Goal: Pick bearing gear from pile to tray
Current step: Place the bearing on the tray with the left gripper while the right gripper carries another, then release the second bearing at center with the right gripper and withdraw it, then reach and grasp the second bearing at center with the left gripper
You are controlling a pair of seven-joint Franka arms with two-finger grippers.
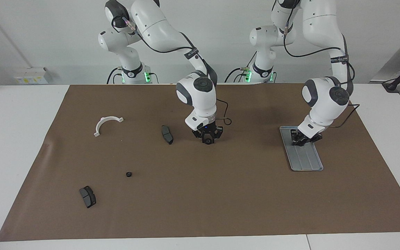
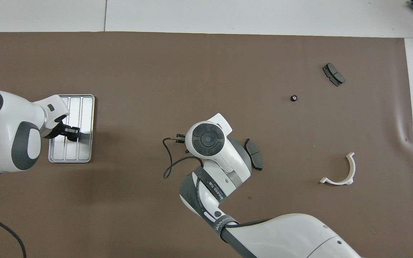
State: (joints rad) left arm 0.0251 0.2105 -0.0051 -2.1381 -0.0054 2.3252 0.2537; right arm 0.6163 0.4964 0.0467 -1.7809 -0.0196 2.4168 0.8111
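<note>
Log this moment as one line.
left pincer: low over tray | right pincer: low at mat centre, beside grey pad | black ring: on mat

pad-shaped plates: 2 | black ring: 1 | white bracket: 1 | tray: 1

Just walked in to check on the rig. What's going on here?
Two arms are sorting small parts on a brown mat. The left gripper is down over the metal tray, whether it holds anything I cannot tell. The right gripper hangs low over the mat's middle, beside a dark pad-shaped plate. A small black ring, a second plate and a white curved bracket lie toward the right arm's end.
</note>
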